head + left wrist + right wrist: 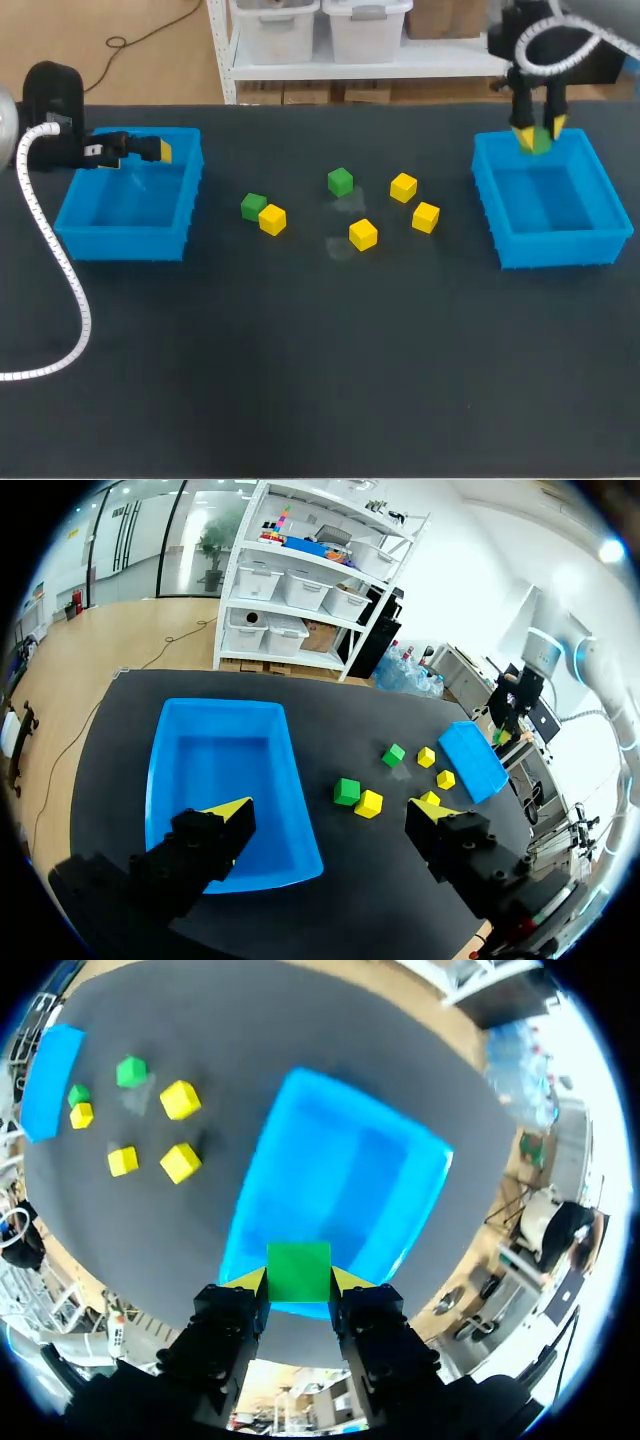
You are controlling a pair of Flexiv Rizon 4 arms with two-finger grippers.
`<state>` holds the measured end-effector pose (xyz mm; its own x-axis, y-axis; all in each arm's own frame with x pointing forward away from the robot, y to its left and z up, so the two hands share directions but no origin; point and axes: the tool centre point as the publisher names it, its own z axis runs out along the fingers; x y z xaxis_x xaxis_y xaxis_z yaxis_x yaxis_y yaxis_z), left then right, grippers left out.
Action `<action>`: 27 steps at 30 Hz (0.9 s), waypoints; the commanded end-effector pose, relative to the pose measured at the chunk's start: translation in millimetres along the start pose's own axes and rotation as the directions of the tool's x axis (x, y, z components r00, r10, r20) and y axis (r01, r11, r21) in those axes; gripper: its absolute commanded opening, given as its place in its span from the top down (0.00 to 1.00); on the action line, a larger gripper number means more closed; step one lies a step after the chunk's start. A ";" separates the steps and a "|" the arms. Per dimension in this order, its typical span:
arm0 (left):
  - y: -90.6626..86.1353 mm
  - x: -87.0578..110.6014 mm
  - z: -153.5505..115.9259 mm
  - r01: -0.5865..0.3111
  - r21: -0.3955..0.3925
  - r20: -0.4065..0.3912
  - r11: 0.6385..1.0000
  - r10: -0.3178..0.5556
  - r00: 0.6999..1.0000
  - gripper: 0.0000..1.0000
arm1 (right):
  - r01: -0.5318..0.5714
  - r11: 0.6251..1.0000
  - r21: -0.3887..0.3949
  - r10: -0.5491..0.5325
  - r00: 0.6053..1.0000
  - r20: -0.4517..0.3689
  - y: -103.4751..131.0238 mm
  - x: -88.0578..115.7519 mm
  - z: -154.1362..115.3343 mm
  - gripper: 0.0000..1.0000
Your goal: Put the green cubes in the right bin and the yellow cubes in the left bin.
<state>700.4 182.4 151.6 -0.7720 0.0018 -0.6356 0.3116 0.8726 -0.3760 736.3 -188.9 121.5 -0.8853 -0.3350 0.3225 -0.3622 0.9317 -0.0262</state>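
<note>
A small green cube [299, 1271] was gripped between the fingers of the right gripper [537, 135], above the far edge of the right blue plastic bin [555, 255]. The left gripper [160, 150] was spread wide with nothing held, over the far edge of the left blue plastic bin [120, 243]. Two loose green cubes [340, 182] and four yellow cubes [363, 234] were scattered between the bins, nearer the far edge of the black table [320, 380].

Seven cubes in all: four yellow cubes [272, 219] [363, 234] [403, 187] [425, 216] and three green cubes [254, 207] [340, 182] [540, 141]. Two blue bins [120, 243] [560, 252] stand on the table [300, 350], one near its left edge, one near its right.
</note>
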 end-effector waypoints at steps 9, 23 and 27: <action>2.4 1.4 -0.1 -0.002 0.012 0.007 1.000 0.002 1.000 0.00 | -0.040 0.999 -0.037 0.049 0.951 0.304 -17.1 19.5 27.1 0.00; 2.4 1.4 -0.1 -0.002 0.012 0.007 1.000 0.002 1.000 0.00 | 0.217 0.962 0.166 -0.261 0.908 0.327 51.9 -92.7 -44.5 0.00; 2.4 1.4 -0.1 -0.002 0.012 0.007 1.000 0.002 1.000 0.00 | 0.330 0.922 0.204 -0.381 0.870 0.315 87.9 -122.9 -56.6 0.00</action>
<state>700.4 182.4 151.6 -0.7720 0.0018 -0.6356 0.3116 0.8727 -0.3760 818.5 -82.7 134.9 -0.7421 -0.6672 -0.0638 -0.6623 0.7446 -0.0836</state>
